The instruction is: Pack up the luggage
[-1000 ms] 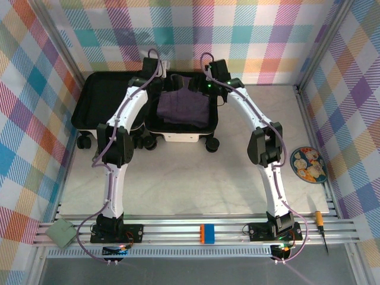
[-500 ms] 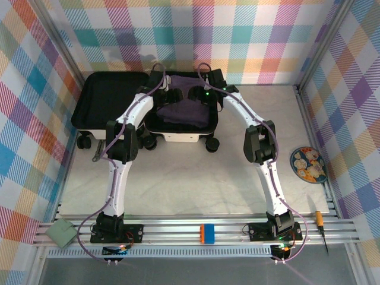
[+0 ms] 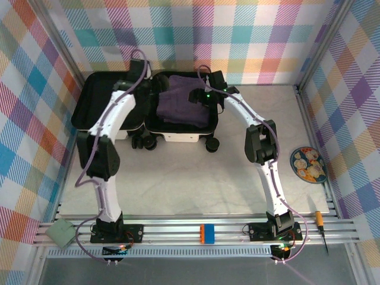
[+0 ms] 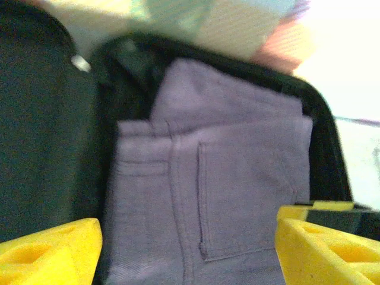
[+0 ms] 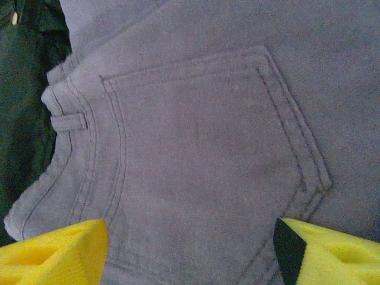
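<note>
The luggage lies open at the back left of the bench, both halves facing up. Its white shell and black wheels show along the near side. The left half shows its black lining, and the right half holds folded purple jeans. The left fingers hang over the middle of the luggage near its far rim, just beside the jeans. Seen from the left wrist, their yellow pads stand wide apart with nothing gripped. Below them the jeans spread out with a back pocket, and dark lining lies to the left. The right fingers are over the jeans in the right half. From the right wrist, their pads are likewise spread wide and hold nothing. They sit close above a stitched pocket, and I cannot tell whether they touch the cloth. At the right of the bench, well apart from the luggage, sits a plate with food. A screwdriver with an orange handle lies at the near right, on the rails.
</note>
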You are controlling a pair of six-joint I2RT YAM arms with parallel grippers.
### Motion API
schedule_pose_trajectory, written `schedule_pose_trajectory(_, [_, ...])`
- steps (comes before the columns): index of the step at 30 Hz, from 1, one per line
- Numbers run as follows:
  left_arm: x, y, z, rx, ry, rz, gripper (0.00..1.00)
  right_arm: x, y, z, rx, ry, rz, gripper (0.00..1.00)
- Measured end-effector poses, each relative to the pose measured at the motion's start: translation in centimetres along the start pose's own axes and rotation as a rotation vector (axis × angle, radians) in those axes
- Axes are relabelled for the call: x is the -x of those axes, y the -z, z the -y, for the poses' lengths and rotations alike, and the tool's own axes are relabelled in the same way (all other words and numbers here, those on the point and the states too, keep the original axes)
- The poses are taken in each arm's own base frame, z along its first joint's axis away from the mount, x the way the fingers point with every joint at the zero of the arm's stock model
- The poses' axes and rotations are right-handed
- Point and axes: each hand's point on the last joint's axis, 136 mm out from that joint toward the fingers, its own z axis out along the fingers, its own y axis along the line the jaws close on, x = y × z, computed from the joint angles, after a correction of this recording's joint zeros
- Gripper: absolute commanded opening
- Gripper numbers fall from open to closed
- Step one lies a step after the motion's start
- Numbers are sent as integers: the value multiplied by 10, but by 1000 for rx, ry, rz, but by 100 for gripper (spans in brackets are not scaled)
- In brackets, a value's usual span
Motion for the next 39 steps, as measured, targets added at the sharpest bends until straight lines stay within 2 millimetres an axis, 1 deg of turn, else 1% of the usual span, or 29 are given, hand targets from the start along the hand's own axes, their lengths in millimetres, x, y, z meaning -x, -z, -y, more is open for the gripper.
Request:
schedule_pose_trajectory(2, [16,30,-24,59,20,48,77,-5,5,1,-4,9,-7,74])
schedule_pose_trajectory(3, [21,40,-39,95,32,59,77,-7,8,1,-7,12,-10,75])
schedule_pose_trajectory(5, [26,56,-80,195,57,72,77,-11,18,1,-11,27,-13,75])
schedule_pose_trajectory(6, [25,61,-99,242,69,65,77,-11,23,-1,-14,35,-7,75])
schedule_pose_trajectory(7, [21,64,-122,300,80,52,76,-10,29,-2,-15,44,1,75])
schedule_pose_trajectory(9, [12,71,-164,406,105,14,75,-8,42,-6,-17,68,24,75])
schedule_pose_trajectory(12, [0,83,-214,511,141,-29,72,-4,62,-9,-21,102,58,75])
schedule_pose_trajectory(15, [0,94,-253,567,174,-28,70,-4,78,-10,-20,127,77,75])
schedule_pose_trajectory(16, [1,96,-263,580,182,-26,70,-5,81,-9,-19,131,81,75])
schedule_pose_trajectory(20, [-1,92,-305,643,184,-51,69,-11,89,7,-32,131,77,75])
schedule_pose_trajectory(21, [-3,88,-313,656,177,-60,69,-13,89,11,-36,128,75,75])
schedule_pose_trajectory(24, [-11,74,-331,696,147,-87,69,-26,88,25,-46,113,55,75])
schedule_pose_trajectory(27, [-16,61,-343,723,122,-100,69,-37,88,37,-59,98,39,76])
schedule_pose_trajectory(29, [-18,53,-349,731,113,-113,68,-44,89,41,-61,96,37,76])
schedule_pose_trajectory(32, [-14,41,-356,737,95,-118,67,-52,93,44,-62,95,37,76])
schedule_pose_trajectory(34, [-9,35,-361,745,88,-113,66,-54,98,44,-60,96,43,76])
schedule_pose_trajectory(39, [-6,27,-371,764,74,-120,63,-46,110,38,-48,117,80,76])
